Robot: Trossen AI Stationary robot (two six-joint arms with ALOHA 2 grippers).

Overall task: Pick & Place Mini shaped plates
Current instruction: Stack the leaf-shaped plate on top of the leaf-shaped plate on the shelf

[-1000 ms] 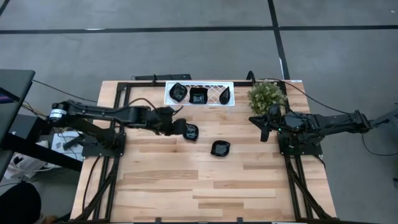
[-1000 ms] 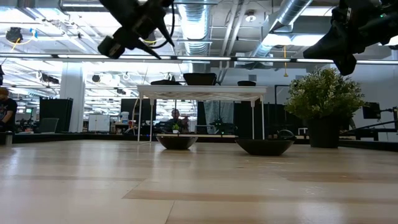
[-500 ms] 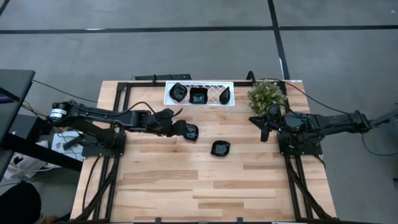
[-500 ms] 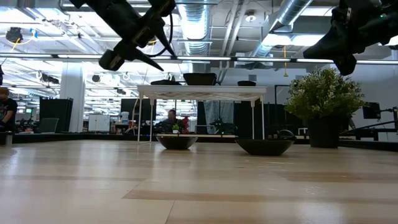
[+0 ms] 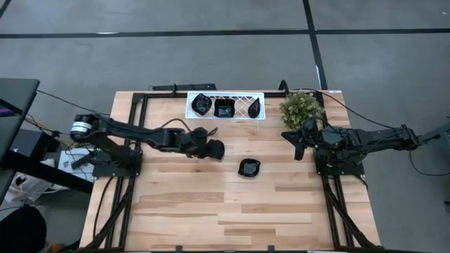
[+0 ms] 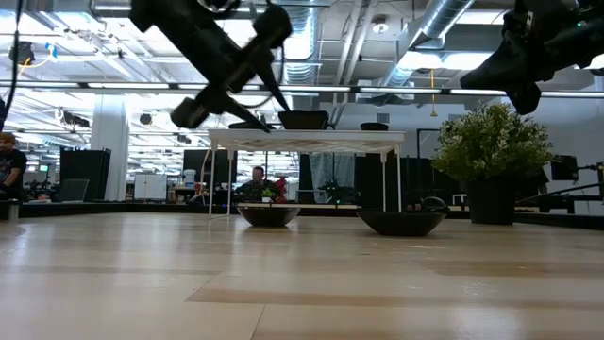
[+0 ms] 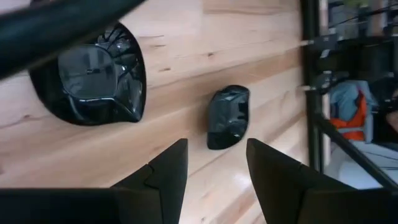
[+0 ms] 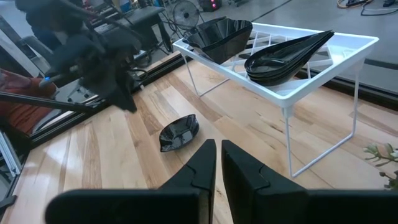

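I see two mini shaped plates lying loose on the wooden table [image 5: 232,204]. One squarish plate [image 5: 248,168] sits near the table's middle; a second plate [image 5: 215,149] lies apart from it, nearer the white lattice tray [image 5: 190,105], with the left gripper just beside it. Three stacks of black plates rest in the tray: one [image 5: 202,104] at its left end, a square one [image 5: 224,108] in the middle, a leaf-shaped one [image 5: 255,107] at the right.

The left gripper [image 5: 204,147] is raised above the table surface in the low view, at the edge of the nearer loose plate. In the left wrist view its fingers [image 7: 168,171] stand spread, with nothing between them; both loose plates lie on the wood ahead of them.

The right gripper [image 5: 299,149] waits at the table's right side, just beside the green potted plant [image 5: 301,109], high above the table in the low view. Its fingers [image 8: 202,165] are pressed nearly together, with only a thin gap and nothing in it.

Beyond the table, the low view shows a person [image 6: 257,181] seated in the background.
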